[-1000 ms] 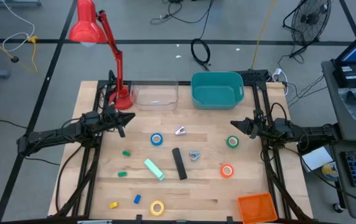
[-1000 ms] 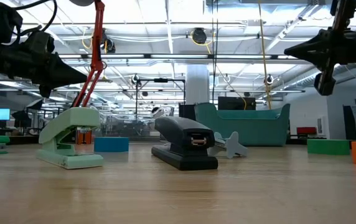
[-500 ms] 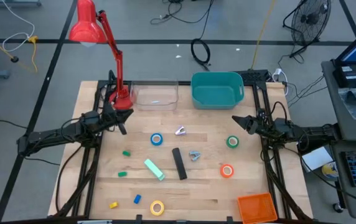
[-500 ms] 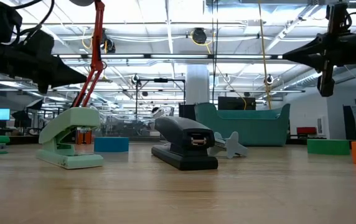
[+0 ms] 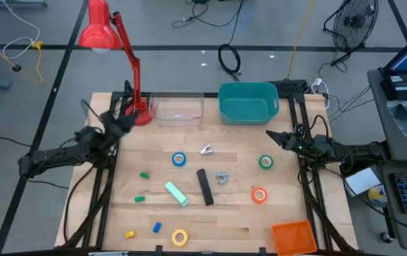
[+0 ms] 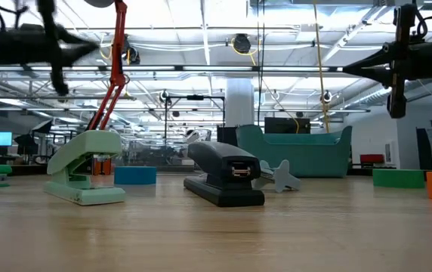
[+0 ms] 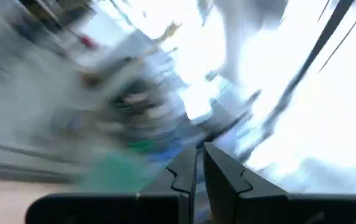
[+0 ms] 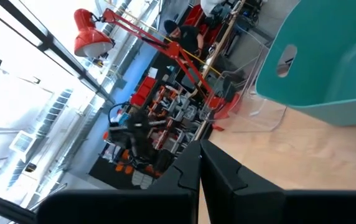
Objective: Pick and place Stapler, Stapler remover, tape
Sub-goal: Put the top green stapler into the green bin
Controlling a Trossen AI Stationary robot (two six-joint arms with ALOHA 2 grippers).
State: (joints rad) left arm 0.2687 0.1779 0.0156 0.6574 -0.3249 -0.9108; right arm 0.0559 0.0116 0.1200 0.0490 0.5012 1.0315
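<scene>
Nothing placed yet, by my reading. The stapler [image 5: 204, 186] lies flat mid-table, a long black bar, with the mint-green stapler [image 5: 176, 193] just beside it toward my left arm's side. The small metal-jawed piece I take for the stapler remover [image 5: 222, 177] sits close on the black stapler's other side; a second silvery bit [image 5: 206, 149] lies farther back, and I cannot tell what it is. Tape rolls are all loose on the wood: blue tape [image 5: 179, 159] near centre, green tape [image 5: 265, 162] toward my right arm, orange tape [image 5: 260, 195] nearer the front, yellow tape [image 5: 180, 237] at the front edge. The teal bin [image 5: 248, 104] and the clear tray [image 5: 178, 109] at the back look empty of task items, as does the orange basket [image 5: 292, 237] at the front corner, so far as the overhead view shows. My left gripper [image 5: 122, 121] hangs above the table's back left, near the red lamp's base [image 5: 140, 112], fingers pressed nearly together with nothing between them. My right gripper [image 5: 273, 136] hovers off the surface behind the green tape, fingers closed, empty. Judgement: whole task remains, first grasp not begun; the green tape is the nearest candidate for my right claw.
</scene>
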